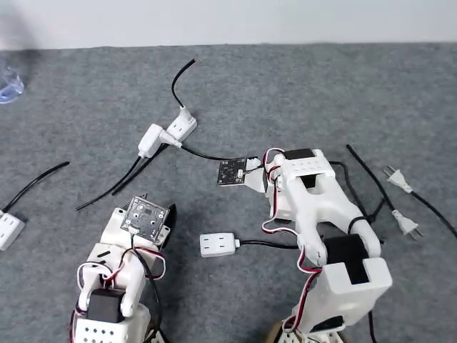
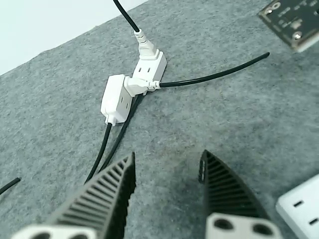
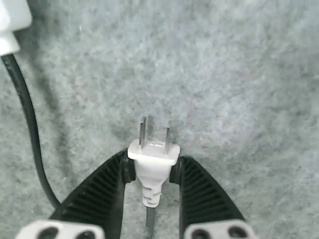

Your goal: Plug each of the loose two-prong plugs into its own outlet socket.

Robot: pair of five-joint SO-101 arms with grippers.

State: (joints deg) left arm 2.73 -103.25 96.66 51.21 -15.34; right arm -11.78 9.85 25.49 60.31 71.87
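Grey felt [image 1: 300, 86] — right gripper [image 3: 153, 167] pinches white plug [image 3: 152, 152]. Left gripper [image 2: 167, 164] about half open — far sockets [image 2: 117, 97] seem plugged. Loose plugs [image 1: 405, 224] lie right.

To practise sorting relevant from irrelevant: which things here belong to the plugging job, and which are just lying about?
Job: white two-prong plastic plug in the right gripper; loose white plug; second loose plug; free white rectangular outlet socket.
Lying about: clear item at the edge of the grey felt mat.
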